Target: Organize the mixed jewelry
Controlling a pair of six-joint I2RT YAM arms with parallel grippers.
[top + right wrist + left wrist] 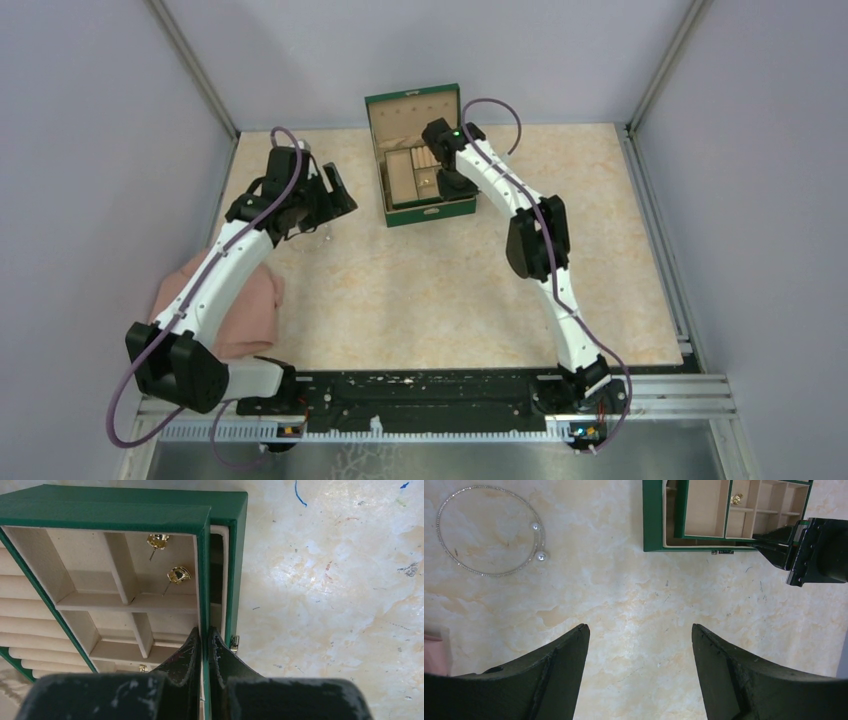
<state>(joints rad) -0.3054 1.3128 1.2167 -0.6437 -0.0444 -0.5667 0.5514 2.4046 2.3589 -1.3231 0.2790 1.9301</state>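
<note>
At ten o'clock from the wide-spread left gripper [639,627] lies a wiry, glittering bangle [540,556]. The right gripper [204,632] seemingly pinches the green box [125,505] by its thin wall.

open table [639,595] before left hand [640,630]; right hand [204,636] gripping green box [125,502] is off to the side.

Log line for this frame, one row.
left gripper open over table | pearl-tipped bangle on table | right gripper shut on inner tray wall | gold earrings in tray
</note>
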